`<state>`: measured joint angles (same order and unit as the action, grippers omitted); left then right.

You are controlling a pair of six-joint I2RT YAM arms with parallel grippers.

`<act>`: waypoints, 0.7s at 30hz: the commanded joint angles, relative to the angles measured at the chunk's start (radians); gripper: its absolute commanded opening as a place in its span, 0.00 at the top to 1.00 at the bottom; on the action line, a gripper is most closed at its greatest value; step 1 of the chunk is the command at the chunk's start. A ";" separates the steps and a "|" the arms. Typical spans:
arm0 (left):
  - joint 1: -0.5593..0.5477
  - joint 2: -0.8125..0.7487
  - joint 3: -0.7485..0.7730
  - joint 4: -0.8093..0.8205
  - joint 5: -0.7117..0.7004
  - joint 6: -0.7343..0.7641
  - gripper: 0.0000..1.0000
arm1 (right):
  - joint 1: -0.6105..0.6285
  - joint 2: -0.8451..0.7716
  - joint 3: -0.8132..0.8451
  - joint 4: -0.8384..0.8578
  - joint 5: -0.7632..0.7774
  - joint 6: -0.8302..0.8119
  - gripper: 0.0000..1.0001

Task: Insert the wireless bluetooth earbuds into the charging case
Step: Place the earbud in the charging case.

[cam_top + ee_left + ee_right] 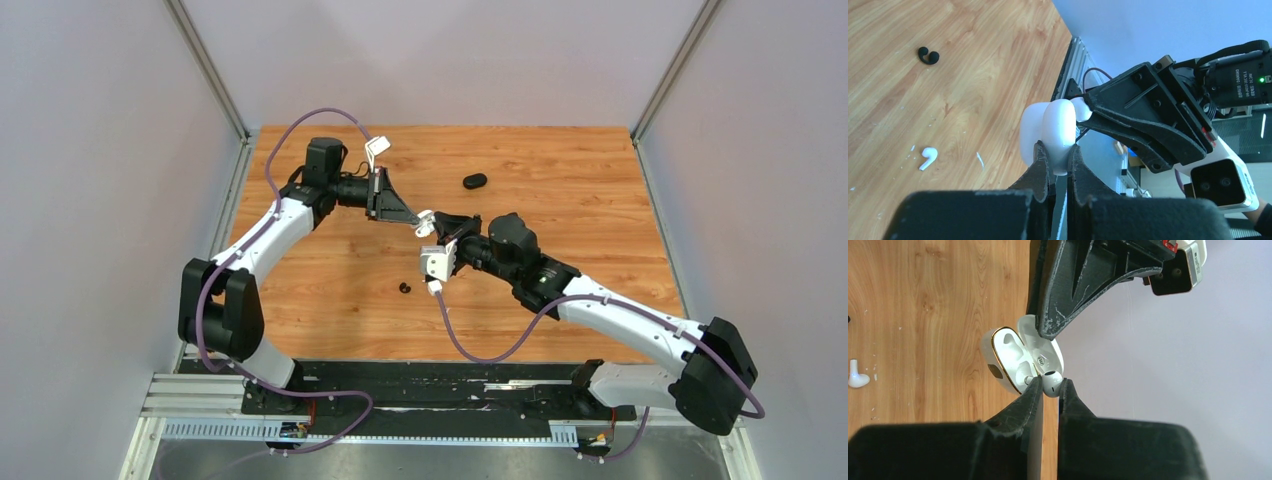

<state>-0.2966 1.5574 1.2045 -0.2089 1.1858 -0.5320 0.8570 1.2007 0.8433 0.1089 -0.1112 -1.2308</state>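
Clamping a white earbud (1052,381) by its head, the right pincer (1050,385) has its fingers pressed together on it, with the stem tip at the open mouth of the charging case (1005,357). The left pincer (1059,150) is squeezed onto that case from the other side and holds it in the air above the table (600,200). The case is white with a gold rim. A small mark on the inside of its lid is too tiny to read, and two moulded wells show in its body. In the left wrist view, a black motor housing on the right arm carries print that seems to read DAMIAO. A second white earbud (928,157) lies loose on the wood below, and a black earbud (405,288) lies near it. A dark oval object (474,181) sits well apart toward the far edge. Bare wood runs outward to grey walls on three sides.
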 commanded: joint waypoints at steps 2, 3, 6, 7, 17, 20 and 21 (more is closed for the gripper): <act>0.004 -0.004 0.007 0.113 0.093 -0.089 1.00 | 0.002 -0.024 -0.024 -0.025 0.000 -0.042 1.00; 0.004 -0.004 0.005 0.117 0.095 -0.096 1.00 | 0.003 -0.024 -0.024 -0.026 0.002 -0.045 1.00; 0.004 -0.003 0.002 0.134 0.101 -0.108 1.00 | 0.002 -0.024 -0.026 -0.028 0.001 -0.054 1.00; 0.004 -0.003 0.001 0.137 0.105 -0.115 1.00 | 0.002 -0.025 -0.026 -0.028 -0.002 -0.058 1.00; 0.004 0.003 -0.001 0.160 0.114 -0.138 1.00 | 0.003 -0.034 -0.036 -0.051 -0.043 -0.107 0.93; 0.004 0.003 -0.002 0.159 0.113 -0.136 1.00 | 0.004 -0.048 -0.064 -0.045 -0.062 -0.175 0.96; 0.004 0.002 -0.002 0.159 0.113 -0.135 1.00 | 0.004 -0.055 -0.080 -0.032 -0.069 -0.199 0.98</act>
<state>-0.2939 1.5715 1.1965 -0.1123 1.2320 -0.6491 0.8570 1.1713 0.8181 0.1154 -0.1375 -1.3441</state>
